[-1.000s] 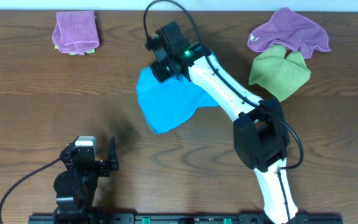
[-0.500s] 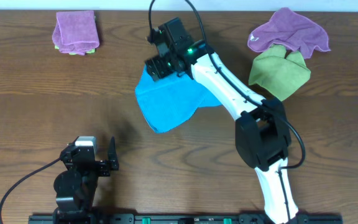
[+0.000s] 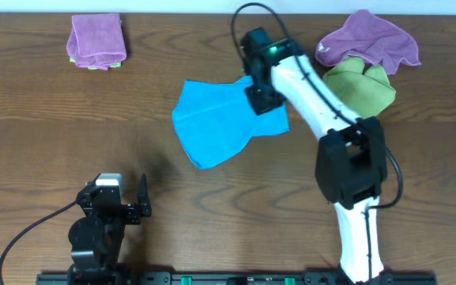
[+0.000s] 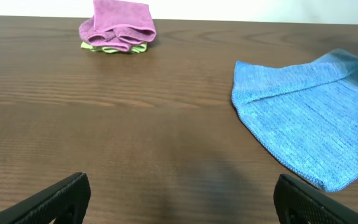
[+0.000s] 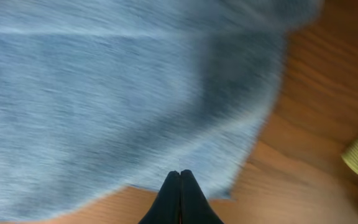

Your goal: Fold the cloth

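Note:
The sky-blue cloth [image 3: 212,127] lies spread on the wooden table, mid-back, and narrows to a point at the front. It also shows in the left wrist view [image 4: 309,118] and fills the right wrist view [image 5: 104,93]. My right gripper [image 3: 258,99] is over the cloth's upper right part. Its fingers [image 5: 180,174] are pressed together above the cloth's edge and hold nothing; the view is blurred. My left gripper [image 4: 179,202] is open and empty, low over bare table near the front left [image 3: 142,198], well short of the cloth.
A folded purple cloth [image 3: 96,39] on a yellow-green one lies at the back left, also in the left wrist view [image 4: 118,25]. A crumpled purple cloth [image 3: 370,39] and a yellow-green cloth [image 3: 366,91] lie at the back right, close to the right arm.
My right gripper has swung from the cloth's top left to its right side. The cloth's upper part has been drawn out to the right. The left arm has not moved.

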{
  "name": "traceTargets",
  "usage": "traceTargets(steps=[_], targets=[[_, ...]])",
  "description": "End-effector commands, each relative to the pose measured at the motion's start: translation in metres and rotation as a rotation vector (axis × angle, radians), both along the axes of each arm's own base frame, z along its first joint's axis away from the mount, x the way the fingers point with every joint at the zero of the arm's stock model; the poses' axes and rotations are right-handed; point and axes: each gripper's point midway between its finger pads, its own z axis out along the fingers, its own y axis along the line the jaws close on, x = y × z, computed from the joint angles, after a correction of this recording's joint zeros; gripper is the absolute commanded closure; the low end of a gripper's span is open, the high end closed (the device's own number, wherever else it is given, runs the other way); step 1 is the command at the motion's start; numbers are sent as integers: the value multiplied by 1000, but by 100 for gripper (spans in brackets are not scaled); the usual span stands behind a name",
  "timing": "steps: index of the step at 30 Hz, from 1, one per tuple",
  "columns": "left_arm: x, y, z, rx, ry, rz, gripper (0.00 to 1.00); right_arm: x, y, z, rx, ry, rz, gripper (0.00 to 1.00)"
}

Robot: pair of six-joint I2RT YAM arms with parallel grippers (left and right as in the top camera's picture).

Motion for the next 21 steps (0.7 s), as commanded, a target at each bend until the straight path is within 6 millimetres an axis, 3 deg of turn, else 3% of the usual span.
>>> traceTargets(steps=[1,7,11,15,18,21], targets=[[-1,-1,-10,-3,21,-3,4,5,-20,8,47,17,-38,98],[-1,-1,-10,-3,21,-3,4,6,-30,18,137,37,-44,98],[-1,-1,-10,-3,21,-3,5,13,-45,57,168,-51,-61,98],[-1,-1,-10,-3,21,-3,5,4,-50,91,188,-123,-48,98],[-1,-1,-10,-3,21,-3,5,-11,-53,89,196,-152,-44,98],[-1,-1,-10,-3,21,-3,5,-29,-47,62,236,-158,-26,98]])
